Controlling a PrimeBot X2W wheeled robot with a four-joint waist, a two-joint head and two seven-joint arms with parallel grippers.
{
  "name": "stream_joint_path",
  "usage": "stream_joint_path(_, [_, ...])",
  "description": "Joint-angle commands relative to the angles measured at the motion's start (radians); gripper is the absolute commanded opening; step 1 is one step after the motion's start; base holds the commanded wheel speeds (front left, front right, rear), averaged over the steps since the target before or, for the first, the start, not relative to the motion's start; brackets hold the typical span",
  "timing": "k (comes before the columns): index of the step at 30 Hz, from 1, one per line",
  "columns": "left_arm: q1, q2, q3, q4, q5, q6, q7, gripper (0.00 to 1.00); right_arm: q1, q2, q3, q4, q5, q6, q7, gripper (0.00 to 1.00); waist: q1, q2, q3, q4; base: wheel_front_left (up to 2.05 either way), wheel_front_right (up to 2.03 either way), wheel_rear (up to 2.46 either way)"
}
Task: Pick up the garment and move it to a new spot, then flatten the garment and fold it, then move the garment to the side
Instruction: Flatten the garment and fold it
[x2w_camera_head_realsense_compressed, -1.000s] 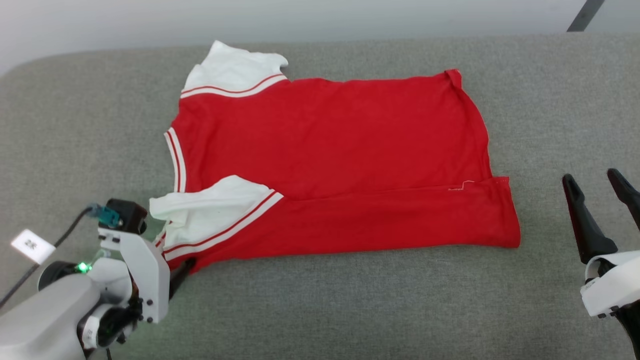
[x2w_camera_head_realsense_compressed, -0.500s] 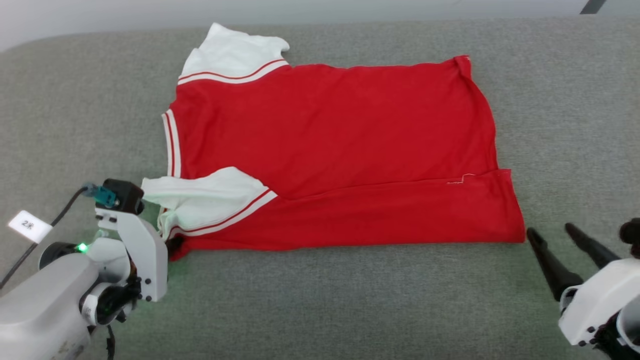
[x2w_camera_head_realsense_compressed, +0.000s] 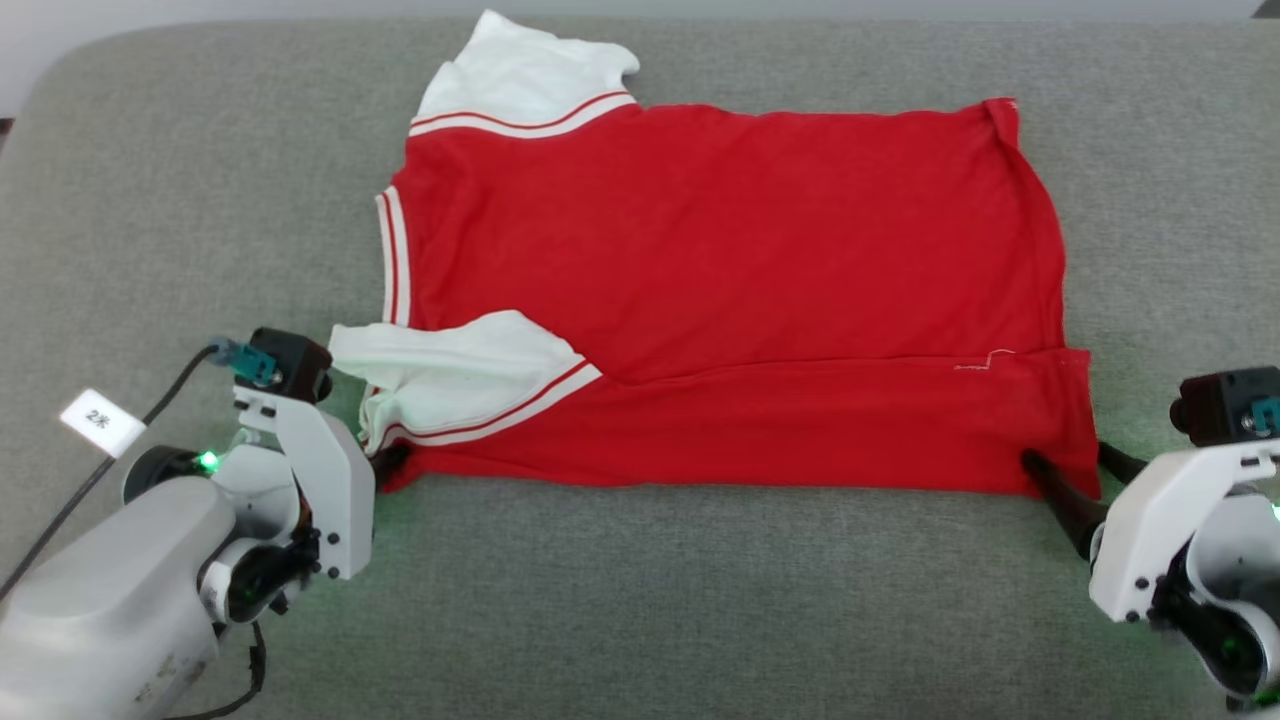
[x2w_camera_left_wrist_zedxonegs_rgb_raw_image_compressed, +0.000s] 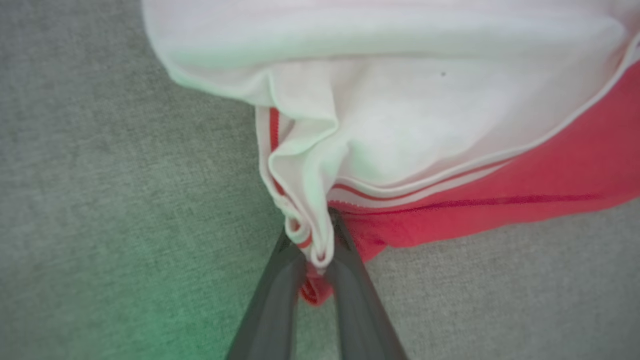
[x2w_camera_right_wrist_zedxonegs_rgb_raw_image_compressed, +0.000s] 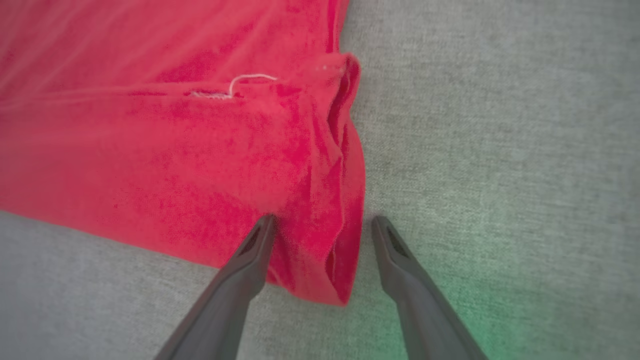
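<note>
Head view: the right gripper (x2w_camera_head_realsense_compressed: 1068, 458), a second ago well off to the right of the garment (x2w_camera_head_realsense_compressed: 720, 240), now sits at its near right hem corner; the whole picture has shifted as well, so the camera moved, not the shirt; the garment lies spread on the grey cushion (x2w_camera_head_realsense_compressed: 640, 600), its near long edge already folded over. In the right wrist view that gripper's fingers stand apart, one on the red cloth, the other on bare cushion just beside the hem, with the corner between them and not yet pinched. In the left wrist view the left gripper (x2w_camera_left_wrist_zedxonegs_rgb_raw_image_compressed: 312, 240) stays clamped on the bunched white sleeve (x2w_camera_left_wrist_zedxonegs_rgb_raw_image_compressed: 380, 115) and red corner. Both near corners are almost in hand; once the right one closes, I judge the next fold can be lifted.
</note>
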Motion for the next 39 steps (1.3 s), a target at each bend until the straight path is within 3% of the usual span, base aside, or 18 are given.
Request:
stream_joint_path(1, [0.026, -0.052, -0.028, 0.020, 0.012, -0.001, 0.005, 0.00, -0.012, -0.001, 0.011, 0.037, -0.010, -0.001, 0.020, 1.00, 0.0000, 0.0000, 0.007, 0.011, 0.00, 0.00, 0.00])
stream_joint_path(4, [0.022, -0.055, -0.027, 0.025, 0.011, -0.005, 0.003, 0.00, -0.038, 0.003, 0.041, 0.117, -0.009, -0.001, 0.052, 1.00, 0.0000, 0.0000, 0.010, 0.016, 0.00, 0.00, 0.00])
stream_joint_path(5, [0.021, -0.056, -0.027, 0.027, 0.011, -0.007, 0.003, 0.00, -0.047, 0.000, 0.055, 0.136, -0.015, -0.001, 0.054, 0.85, 0.0000, 0.0000, 0.011, 0.018, 0.00, 0.00, 0.00])
stream_joint_path(6, [0.021, -0.055, -0.027, 0.030, 0.012, -0.010, 0.002, 0.00, -0.056, 0.002, 0.059, 0.159, -0.011, -0.001, 0.056, 0.24, 0.0000, 0.0000, 0.012, 0.019, 0.00, 0.00, 0.00])
stream_joint_path(7, [0.021, -0.057, -0.027, 0.032, 0.010, -0.011, 0.001, 0.00, -0.061, -0.006, 0.075, 0.180, -0.013, -0.001, 0.069, 0.00, 0.0000, 0.0000, 0.012, 0.020, 0.00, 0.00, 0.00])
stream_joint_path(15, [0.035, -0.034, -0.018, 0.032, -0.016, -0.022, 0.017, 0.00, -0.089, -0.063, 0.091, 0.199, 0.024, -0.001, 0.076, 0.00, 0.0000, 0.0000, -0.009, 0.020, 0.00, 0.00, 0.00])
stream_joint_path(22, [0.044, 0.023, -0.012, -0.038, -0.035, -0.004, 0.051, 0.00, -0.063, -0.102, 0.073, 0.145, 0.052, -0.001, 0.089, 0.00, 0.0000, 0.0000, -0.056, 0.017, 0.00, 0.00, 0.00])
stream_joint_path(33, [0.099, 0.139, -0.017, -0.262, -0.064, 0.121, 0.122, 0.00, 0.047, -0.166, 0.060, 0.012, 0.107, -0.001, 0.196, 0.00, 0.0000, 0.0000, -0.115, 0.020, 0.00, 0.00, 0.00])
stream_joint_path(39, [0.142, 0.180, -0.024, -0.373, -0.078, 0.184, 0.139, 0.00, 0.110, -0.167, 0.020, -0.040, 0.121, -0.001, 0.238, 0.00, 0.0000, 0.0000, -0.126, 0.019, 0.00, 0.00, 0.00])
